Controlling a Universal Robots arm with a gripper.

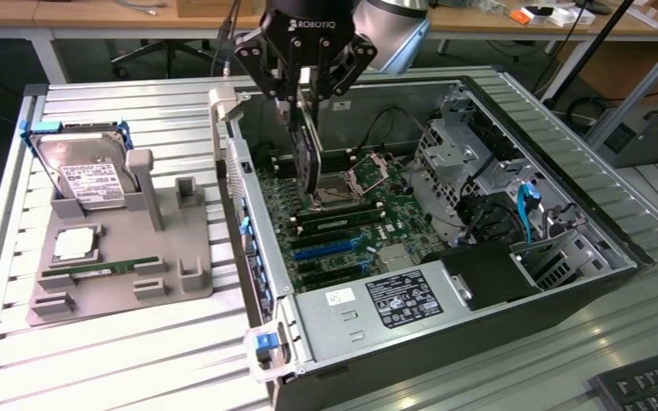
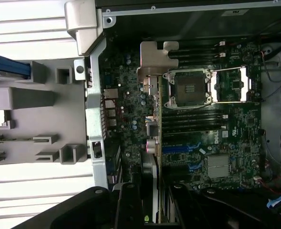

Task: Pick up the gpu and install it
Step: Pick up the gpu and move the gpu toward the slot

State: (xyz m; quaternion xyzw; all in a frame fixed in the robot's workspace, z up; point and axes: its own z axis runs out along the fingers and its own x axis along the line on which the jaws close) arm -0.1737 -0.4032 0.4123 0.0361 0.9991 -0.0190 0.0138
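The gpu (image 1: 306,154) is a thin dark card seen edge-on, hanging upright from my gripper (image 1: 302,96) above the motherboard (image 1: 403,218) inside the open computer case (image 1: 558,282). My gripper is shut on the card's upper edge. In the wrist view the gpu (image 2: 152,143) runs as a narrow slat, with its grey metal bracket (image 2: 154,59) at the far end. There the gripper (image 2: 152,202) has its dark fingers (image 2: 128,205) on either side of the card. The card hovers over the board beside the CPU socket (image 2: 188,88), with the blue expansion slots (image 2: 178,149) a little further along.
A grey fixture (image 1: 181,257) at the exterior view's left holds a hard drive (image 1: 89,175), a square chip (image 1: 74,244) and a green memory stick (image 1: 100,270). Inside the case are the power supply (image 1: 403,300), drive cages (image 1: 466,163) and cables. A keyboard (image 1: 649,390) lies at the near right.
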